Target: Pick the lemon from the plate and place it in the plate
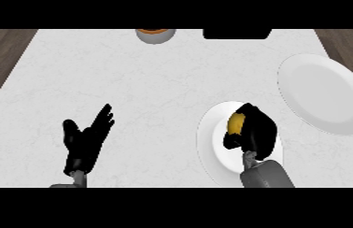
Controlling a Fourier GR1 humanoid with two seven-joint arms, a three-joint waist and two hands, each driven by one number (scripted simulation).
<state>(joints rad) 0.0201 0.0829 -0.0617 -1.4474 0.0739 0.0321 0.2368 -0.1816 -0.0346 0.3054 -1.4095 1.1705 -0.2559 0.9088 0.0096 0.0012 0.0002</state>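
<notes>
The white marble counter fills almost the whole view, and strips of brown wooden floor show at its far left and far right corners. On the right side of the counter lies a big white plate, which the right edge of the view cuts. Nearer to the robot and a little to the left of it lies a second white plate, which looks somewhat smaller; the two plates are near each other but they do not touch. Above this nearer plate is the right hand, and its grey forearm comes in from the lower edge. The fingers of this hand are curled around the lemon, so only a yellow part of the fruit shows at the left side of the hand. I cannot tell if the lemon rests on the plate or is lifted from it. The left hand is at the lower left, over the bare counter, with its fingers straight and spread and its thumb apart. At the far edge stands a dark flat object, and left of it a small grey bowl with something orange inside.
</notes>
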